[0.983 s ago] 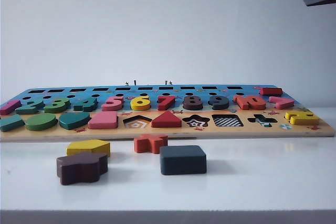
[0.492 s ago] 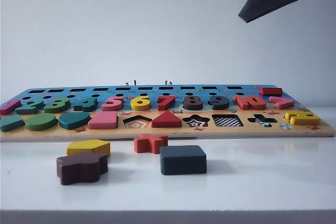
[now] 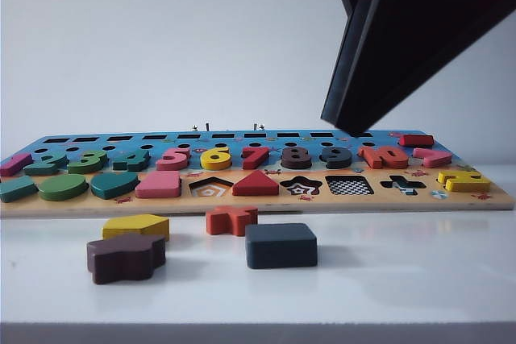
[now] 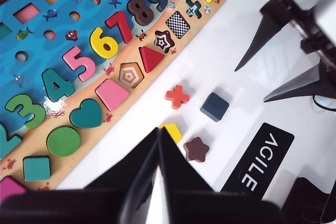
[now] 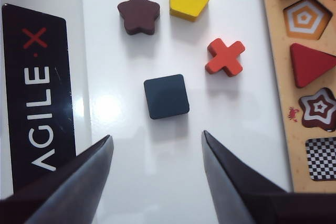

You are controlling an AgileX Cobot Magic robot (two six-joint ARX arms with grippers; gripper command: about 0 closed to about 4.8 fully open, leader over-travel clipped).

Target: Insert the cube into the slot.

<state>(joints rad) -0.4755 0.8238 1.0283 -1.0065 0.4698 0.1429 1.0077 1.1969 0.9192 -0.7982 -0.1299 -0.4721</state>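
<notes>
Navy-charcoal flat wooden cube (image 5: pixel 166 96), square with rounded corners and a matte face, lies loose on the glossy white table (image 5: pixel 131 182), apart from the board. Right hand (image 5: pixel 157 174) hovers above it, jaws spread wide and empty. Left hand (image 4: pixel 157 169) hangs aside, fingers pressed together. Checkerboard-floored square slot (image 3: pixel 349 185) sits empty between star and cross recesses. Risk: the low, smooth block may slip on the slick table, or enter the snug slot skewed and jam.
</notes>
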